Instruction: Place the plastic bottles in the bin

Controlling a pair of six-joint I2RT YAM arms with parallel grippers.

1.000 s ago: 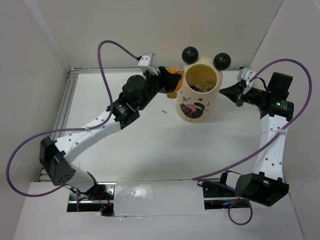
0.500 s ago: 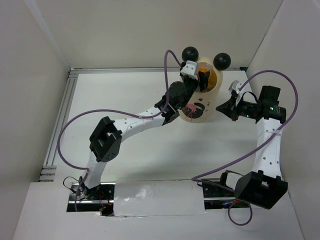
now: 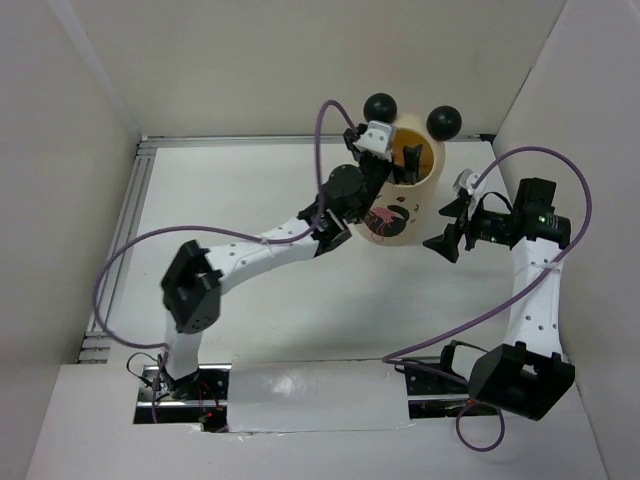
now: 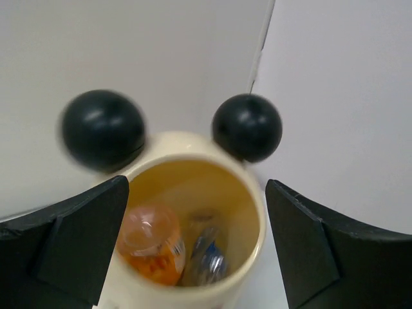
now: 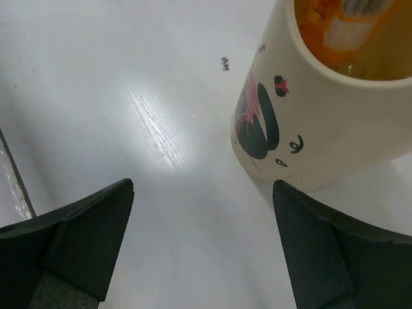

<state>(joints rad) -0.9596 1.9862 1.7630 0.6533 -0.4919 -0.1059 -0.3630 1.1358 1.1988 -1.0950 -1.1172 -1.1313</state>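
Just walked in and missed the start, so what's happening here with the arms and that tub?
Two robot arms are putting plastic bottles into the bin. The left gripper hangs open right above the bin's mouth, holding nothing. The orange bottle lies inside, next to at least one clear bottle. The right gripper is open and empty, well above the table beside the bin. No bottle shows outside the bin in these views.

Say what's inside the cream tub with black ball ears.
In the cream cylindrical bin: a short orange plastic bottle and a clear blue-labelled bottle. Anything beneath them is covered.
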